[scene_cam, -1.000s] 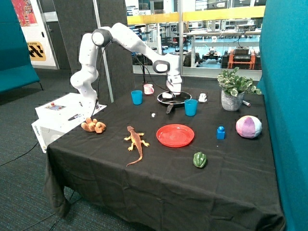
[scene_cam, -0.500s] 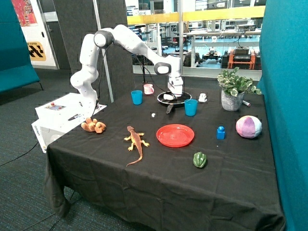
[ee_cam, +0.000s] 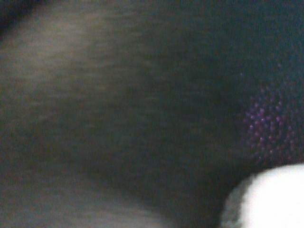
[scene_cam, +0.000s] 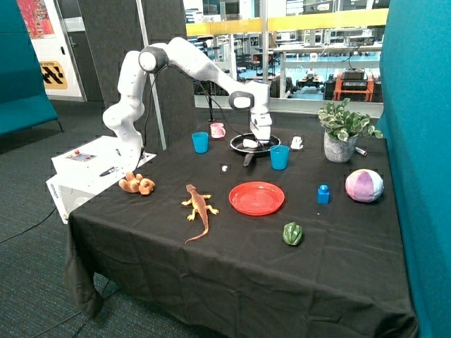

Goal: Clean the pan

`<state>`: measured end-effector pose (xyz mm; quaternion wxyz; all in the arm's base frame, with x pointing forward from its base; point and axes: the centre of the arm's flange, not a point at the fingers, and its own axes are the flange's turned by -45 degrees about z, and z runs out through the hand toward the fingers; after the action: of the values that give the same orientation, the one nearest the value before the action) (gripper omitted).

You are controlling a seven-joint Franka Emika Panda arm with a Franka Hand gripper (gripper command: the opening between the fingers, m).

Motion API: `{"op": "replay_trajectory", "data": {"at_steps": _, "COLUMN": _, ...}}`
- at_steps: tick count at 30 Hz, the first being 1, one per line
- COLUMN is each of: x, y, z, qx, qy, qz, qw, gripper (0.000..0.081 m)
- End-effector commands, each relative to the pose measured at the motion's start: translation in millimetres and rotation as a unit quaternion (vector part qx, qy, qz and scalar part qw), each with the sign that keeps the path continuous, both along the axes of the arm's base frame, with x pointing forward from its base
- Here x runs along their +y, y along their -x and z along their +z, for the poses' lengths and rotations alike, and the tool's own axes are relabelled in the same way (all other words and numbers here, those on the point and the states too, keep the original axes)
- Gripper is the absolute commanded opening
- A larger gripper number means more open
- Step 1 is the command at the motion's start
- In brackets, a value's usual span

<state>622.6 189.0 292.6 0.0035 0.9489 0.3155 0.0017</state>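
The black pan [scene_cam: 238, 146] sits at the back of the table between two blue cups, its short dark handle [scene_cam: 247, 159] pointing toward the red plate. My gripper [scene_cam: 262, 139] is lowered into the pan, on the side nearer the plant. A white soft thing [scene_cam: 249, 143] lies in the pan just beside the gripper. The wrist view is filled by a dark surface [ee_cam: 142, 118] very close up, with the white thing [ee_cam: 270, 199] at one corner.
A blue cup [scene_cam: 279, 157] stands close to the pan, another blue cup [scene_cam: 200, 142] and a pink mug [scene_cam: 218, 130] on its other side. A red plate [scene_cam: 256, 198], toy lizard [scene_cam: 199, 208], potted plant [scene_cam: 341, 134] and small white cup [scene_cam: 297, 143] share the table.
My gripper has slid a little across the pan toward the plant side. The white thing in the pan has shifted the same way.
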Motion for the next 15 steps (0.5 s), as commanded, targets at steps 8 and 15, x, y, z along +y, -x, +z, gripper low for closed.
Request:
{"op": "replay_trajectory", "data": {"at_steps": 8, "x": -58, "y": 12, "z": -0.1, "qx": 0.0027, "qy": -0.00284, "qz": -0.021, "qw": 0.9998, "gripper": 0.0000}}
{"op": "replay_trajectory", "data": {"at_steps": 15, "x": -64, "y": 35, "z": -7.8, "qx": 0.0027, "qy": -0.00282, "qz": -0.011, "qw": 0.9999, "gripper": 0.0000}}
